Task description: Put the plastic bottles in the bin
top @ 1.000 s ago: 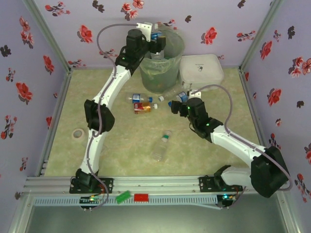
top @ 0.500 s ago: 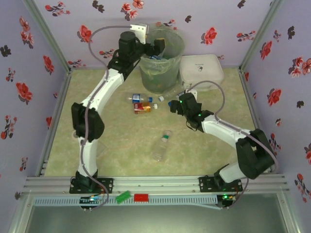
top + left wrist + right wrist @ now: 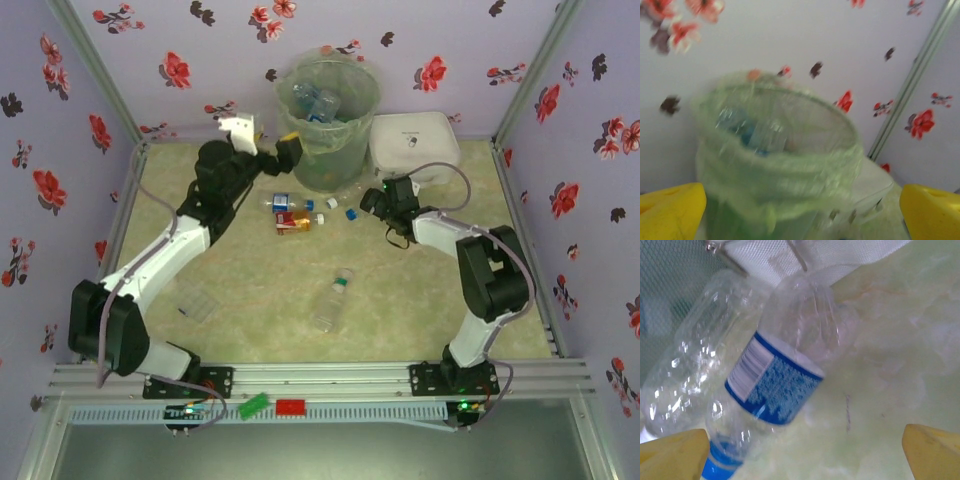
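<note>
- The bin (image 3: 325,165) stands at the far edge of the desk (image 3: 250,330), about at the middle. A translucent bag is folded over its rim. Some plastic bottles (image 3: 322,103) already lie inside, but through the bag I cannot count them, and the left wrist view of the bin (image 3: 775,165) is blurred.
- The flat white box (image 3: 413,140) sits just right of the bin, near the far right corner.
- The left claw (image 3: 284,150) hangs beside the bin's left wall. Its yellow fingers (image 3: 670,210) stand wide apart with nothing between them.
- The right claw (image 3: 374,197) is low between the bin and the box, also spread open and gripping nothing. It is aimed at a clear bottle with blue label (image 3: 782,385), which lies against a second clear bottle (image 3: 685,375).
- I judge these bottles to be empty, so they are very light. The walls look thin and will dent, the surface is smooth, and the round body may roll away. The labelled middle seems the best place to hold; the neck is stiffer but narrow.
- Its blue cap is cut off at the lower edge of the right wrist view.
- More bottles remain on the desk: one in the middle (image 3: 332,300), a flattened clear one (image 3: 195,300) towards the near left corner, hard to make out, and a blue-labelled bottle (image 3: 283,203) with a red-orange labelled one (image 3: 292,222) before the bin.
</note>
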You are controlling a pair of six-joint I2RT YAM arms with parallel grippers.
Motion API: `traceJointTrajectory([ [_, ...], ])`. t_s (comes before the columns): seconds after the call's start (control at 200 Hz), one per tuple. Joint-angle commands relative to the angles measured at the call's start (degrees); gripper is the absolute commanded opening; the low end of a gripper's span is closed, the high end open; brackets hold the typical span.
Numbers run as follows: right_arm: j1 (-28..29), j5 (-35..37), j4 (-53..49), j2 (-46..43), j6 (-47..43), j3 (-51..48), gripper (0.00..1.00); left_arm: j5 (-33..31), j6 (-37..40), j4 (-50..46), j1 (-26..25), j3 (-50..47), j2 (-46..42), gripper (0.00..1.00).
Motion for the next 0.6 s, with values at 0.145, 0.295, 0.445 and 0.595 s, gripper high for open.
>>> traceJointTrajectory([
  [0.145, -1.4, -5.0, 8.7, 6.6, 9.2, 3.9, 1.0, -7.5, -13.5, -0.4, 0.7, -18.3, -5.2, 1.0],
  [0.295, -1.5, -5.4, 8.7, 9.5, 10.9, 5.1, 1.0, -8.3, -17.1, -2.6, 0.7, -23.8, -5.9, 1.0],
  [0.445, -1.6, -5.8, 8.0, 10.9, 12.0, 5.7, 1.0, -11.5, -16.4, -4.1, 1.0, -24.0, -6.0, 1.0],
  [0.595, -1.6, -5.2, 7.2, 11.0, 12.5, 4.7, 1.0, -13.5, -16.7, -1.5, 1.7, -23.4, -5.4, 1.0],
])
